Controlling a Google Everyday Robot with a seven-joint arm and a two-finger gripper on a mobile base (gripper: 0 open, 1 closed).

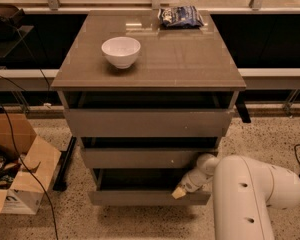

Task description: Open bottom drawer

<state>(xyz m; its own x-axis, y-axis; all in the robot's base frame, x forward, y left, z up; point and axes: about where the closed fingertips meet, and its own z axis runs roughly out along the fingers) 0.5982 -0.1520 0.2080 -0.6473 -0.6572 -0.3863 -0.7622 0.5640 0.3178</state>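
gripper (180, 191) tip at top edge of bottom drawer (140, 198), near its end | grip: cannot tell | drawer slightly out, front just below tip | speckled floor (140, 224) open beneath.

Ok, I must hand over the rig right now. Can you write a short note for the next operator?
Pincer: low, at the top edge of the bottom drawer, near its right end.
Bottom drawer: partly out, with a dark gap showing behind its front.
Done: the opening has begun.
Left: probably pull it further out, then let go and back the arm away.
Bowl and bag sit on the cabinet top and play no part in the job.
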